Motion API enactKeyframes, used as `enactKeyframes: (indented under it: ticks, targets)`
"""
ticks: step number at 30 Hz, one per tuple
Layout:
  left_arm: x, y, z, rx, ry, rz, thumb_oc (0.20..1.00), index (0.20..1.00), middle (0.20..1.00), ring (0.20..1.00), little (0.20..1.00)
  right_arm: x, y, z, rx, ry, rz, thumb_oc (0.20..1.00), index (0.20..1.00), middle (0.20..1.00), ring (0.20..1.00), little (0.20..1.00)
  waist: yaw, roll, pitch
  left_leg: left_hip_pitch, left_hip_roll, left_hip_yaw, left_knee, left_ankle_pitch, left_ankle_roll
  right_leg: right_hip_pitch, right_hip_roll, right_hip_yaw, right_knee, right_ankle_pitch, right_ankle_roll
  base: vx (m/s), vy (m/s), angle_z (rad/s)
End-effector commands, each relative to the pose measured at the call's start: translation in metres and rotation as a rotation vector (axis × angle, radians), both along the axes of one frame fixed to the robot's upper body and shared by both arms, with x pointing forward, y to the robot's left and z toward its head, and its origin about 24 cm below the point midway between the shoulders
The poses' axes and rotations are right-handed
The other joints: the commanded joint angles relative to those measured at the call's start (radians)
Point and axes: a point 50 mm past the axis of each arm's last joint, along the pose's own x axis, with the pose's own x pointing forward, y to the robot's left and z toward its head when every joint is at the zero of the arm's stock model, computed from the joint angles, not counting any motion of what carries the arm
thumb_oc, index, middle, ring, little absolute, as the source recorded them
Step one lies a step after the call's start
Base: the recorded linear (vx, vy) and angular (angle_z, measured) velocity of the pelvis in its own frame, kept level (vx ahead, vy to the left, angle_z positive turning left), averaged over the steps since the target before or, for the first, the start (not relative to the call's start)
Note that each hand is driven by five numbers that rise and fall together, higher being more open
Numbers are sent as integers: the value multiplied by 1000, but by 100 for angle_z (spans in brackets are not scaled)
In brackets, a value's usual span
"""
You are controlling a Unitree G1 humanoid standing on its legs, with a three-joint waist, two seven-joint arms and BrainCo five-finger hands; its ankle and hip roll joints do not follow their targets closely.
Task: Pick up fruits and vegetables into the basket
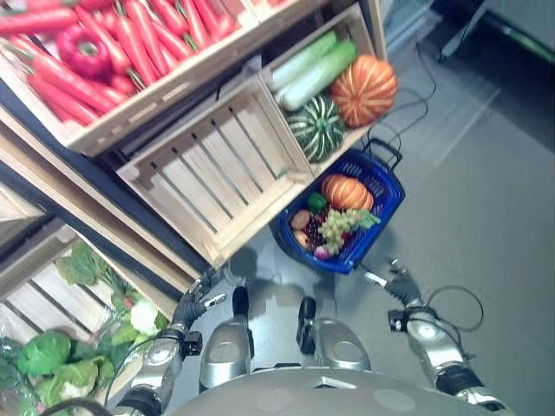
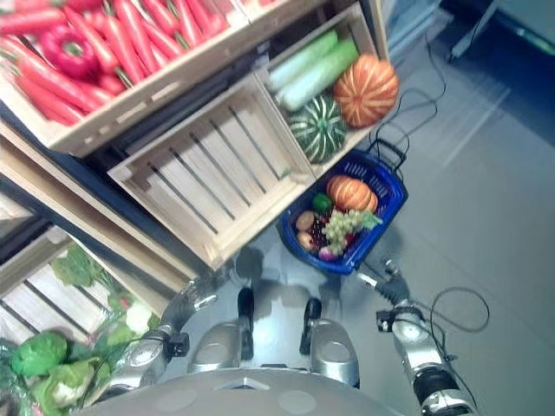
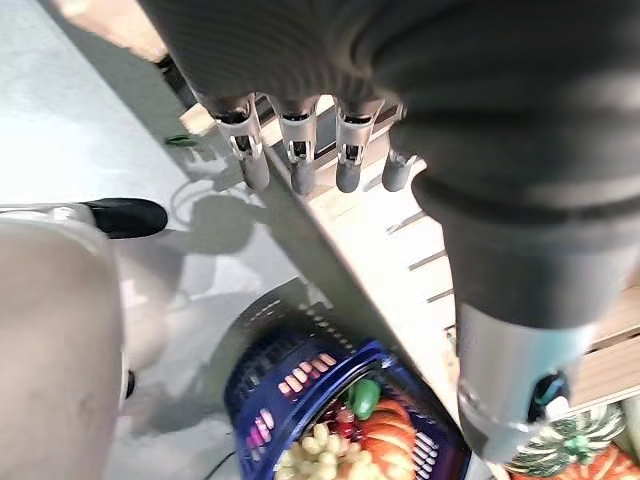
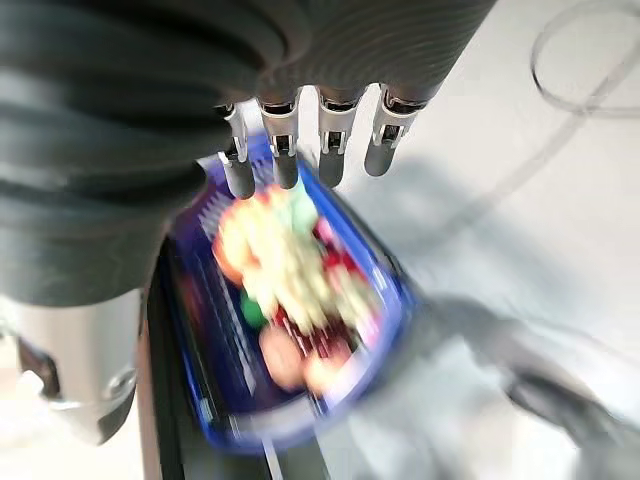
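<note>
My left hand (image 1: 201,295) hangs low on the left by the crate front, my right hand (image 1: 397,282) low on the right — fingers on both relaxed and straight, holding nothing. Just beyond, the blue basket (image 1: 387,201) sits on the floor, already carrying a small orange pumpkin (image 1: 345,191) and green grapes (image 1: 338,227). Farther back, the green striped squash (image 1: 316,126) in the far crate looks nearest to take — I'd wrap it broadly, since it's round.
</note>
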Motion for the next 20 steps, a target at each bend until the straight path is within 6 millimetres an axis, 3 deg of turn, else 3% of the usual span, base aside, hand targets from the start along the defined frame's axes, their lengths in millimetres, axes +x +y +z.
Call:
enactKeyframes:
  ticks: [1, 12, 20]
  targets:
    - [4, -9, -4, -24, 13, -72, 1000, 1000, 1000, 1000, 1000, 1, 0, -4, 19, 70, 93, 1000, 1000, 1000, 1000, 1000, 15, 7, -26, 35, -45, 31, 36, -109, 29, 14, 16, -6, -20, 47, 35, -8, 11, 12]
    - [-3, -25, -22, -113, 182, -128, 1000, 1000, 1000, 1000, 1000, -33, 20, -32, 230, 337, 34, 1000, 1000, 1000, 1000, 1000, 19, 28, -68, 100, -70, 21, 11, -117, 41, 87, 10, -19, -71, 58, 32, -11, 28, 2]
    - [-5, -33, -25, -213, 220, -133, 1000, 1000, 1000, 1000, 1000, -44, 21, -37, 356, 424, -12, 1000, 1000, 1000, 1000, 1000, 18, 41, -70, 120, -82, 13, 13, -125, 52, 109, 11, -13, -72, 51, 25, -13, 25, 1]
